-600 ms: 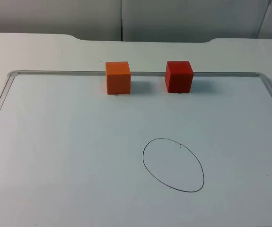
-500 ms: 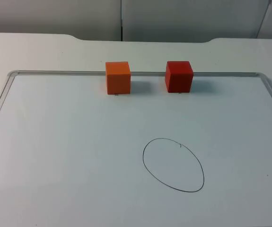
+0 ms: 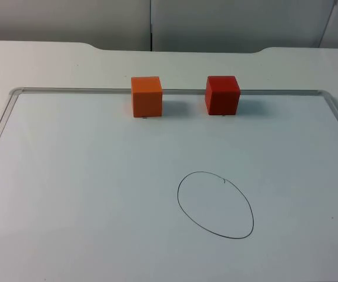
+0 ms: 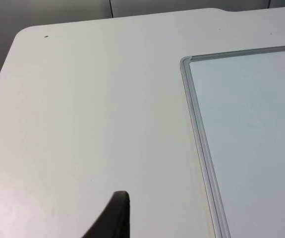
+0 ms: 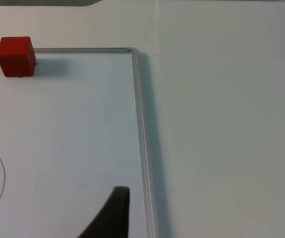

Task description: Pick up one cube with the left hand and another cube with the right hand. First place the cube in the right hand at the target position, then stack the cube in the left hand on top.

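Note:
An orange cube [image 3: 146, 96] and a red cube [image 3: 222, 94] stand side by side on the whiteboard, against its far frame. Nearer the front, a hand-drawn black oval [image 3: 215, 204] marks the board. In the right wrist view the red cube [image 5: 16, 56] stands far ahead, and part of the oval's line [image 5: 2, 184] is visible. My left gripper [image 4: 113, 218] waits over bare table outside the board's left frame. My right gripper [image 5: 113, 213] waits just inside the board's right frame. Neither holds a cube.
The whiteboard's thin grey frame [image 3: 174, 90] runs around the work area, with its left edge [image 4: 201, 144] and right edge [image 5: 141, 124] in the wrist views. White table top [image 3: 51, 64] lies beyond it, up to the grey partition wall [image 3: 157, 23].

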Tool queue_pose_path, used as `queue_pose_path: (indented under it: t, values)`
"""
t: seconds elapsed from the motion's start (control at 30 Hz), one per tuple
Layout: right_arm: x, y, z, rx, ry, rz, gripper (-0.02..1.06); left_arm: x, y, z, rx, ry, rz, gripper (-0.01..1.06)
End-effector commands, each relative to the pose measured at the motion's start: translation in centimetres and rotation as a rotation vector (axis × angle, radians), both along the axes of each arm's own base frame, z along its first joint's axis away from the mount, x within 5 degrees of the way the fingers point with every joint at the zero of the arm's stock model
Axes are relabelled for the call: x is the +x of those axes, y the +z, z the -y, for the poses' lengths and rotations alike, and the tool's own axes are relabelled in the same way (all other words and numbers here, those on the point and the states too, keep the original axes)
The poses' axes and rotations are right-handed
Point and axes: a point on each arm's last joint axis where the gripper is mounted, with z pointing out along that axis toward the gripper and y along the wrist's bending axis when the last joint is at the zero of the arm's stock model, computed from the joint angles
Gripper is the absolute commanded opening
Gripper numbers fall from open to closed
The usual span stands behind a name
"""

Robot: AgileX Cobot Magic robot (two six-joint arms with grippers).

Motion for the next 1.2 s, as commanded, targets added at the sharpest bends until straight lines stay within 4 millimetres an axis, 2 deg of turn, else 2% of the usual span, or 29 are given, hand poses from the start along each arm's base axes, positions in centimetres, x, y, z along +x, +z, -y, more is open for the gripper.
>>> queue_pose_path:
  t: [0.0,0.1,0.13,0.27,0.3,0.37,0.43,0.47,0.6,0.63,0.67,0.7,0.77,0.8,0.83,0.97,1.0,1.1,1.17]
  values:
    - [1.1,1.5,0.0,0.000,0.018,0.010,1.02,0.0,0.0,0.0,-0.004,0.002,0.010,1.05]
    - [3.9,3.8,-0.4,0.030,0.100,-0.001,1.02,0.0,0.0,0.0,-0.004,0.002,0.010,1.05]
    - [3.9,3.8,-0.4,0.030,0.100,-0.001,1.02,0.0,0.0,0.0,-0.004,0.002,0.010,1.05]
    - [9.1,6.7,-0.4,0.063,0.190,-0.054,1.02,0.0,0.0,0.0,-0.004,0.002,0.010,1.05]
    - [9.1,6.7,-0.4,0.063,0.190,-0.054,1.02,0.0,0.0,0.0,-0.004,0.002,0.010,1.05]
    - [11.3,7.9,-0.2,0.081,0.204,-0.068,1.02,0.0,0.0,0.0,-0.004,0.002,0.010,1.05]
    - [14.5,8.8,0.1,0.105,0.213,-0.110,1.02,0.0,0.0,0.0,-0.004,0.002,0.010,1.05]
    - [14.5,8.8,0.1,0.105,0.213,-0.110,1.02,0.0,0.0,0.0,-0.004,0.002,0.010,1.05]
    - [20.1,9.5,0.1,0.147,0.256,-0.178,1.02,0.0,0.0,0.0,-0.004,0.002,0.010,1.05]
    - [20.1,9.5,0.1,0.147,0.256,-0.178,1.02,0.0,0.0,0.0,-0.004,0.002,0.010,1.05]
    - [22.0,9.4,-0.5,0.155,0.279,-0.203,1.02,0.0,0.0,0.0,-0.004,0.002,0.010,1.05]
    - [22.7,9.3,-0.8,0.160,0.291,-0.212,1.02,0.0,0.0,0.0,-0.004,0.002,0.010,1.05]
    - [25.5,8.7,-2.6,0.184,0.318,-0.245,1.02,0.0,0.0,0.0,-0.004,0.002,0.010,1.05]
    - [27.1,8.1,-4.1,0.190,0.316,-0.262,1.02,0.0,0.0,0.0,-0.004,0.002,0.010,1.05]
    - [27.1,8.1,-4.1,0.190,0.316,-0.262,1.02,0.0,0.0,0.0,-0.004,0.002,0.010,1.05]
    - [31.0,5.3,-9.1,0.111,0.244,-0.313,1.02,0.0,0.0,0.0,-0.004,0.002,0.010,1.05]
    - [31.0,5.3,-9.1,0.111,0.244,-0.313,1.02,0.0,0.0,0.0,-0.004,0.002,0.010,1.05]
    - [33.3,2.4,-12.4,0.107,0.181,-0.337,1.02,0.0,0.0,0.0,-0.004,0.002,0.010,1.05]
    - [34.6,0.3,-13.9,0.152,0.149,-0.346,1.02,0.0,0.0,0.0,-0.004,0.002,0.010,1.05]
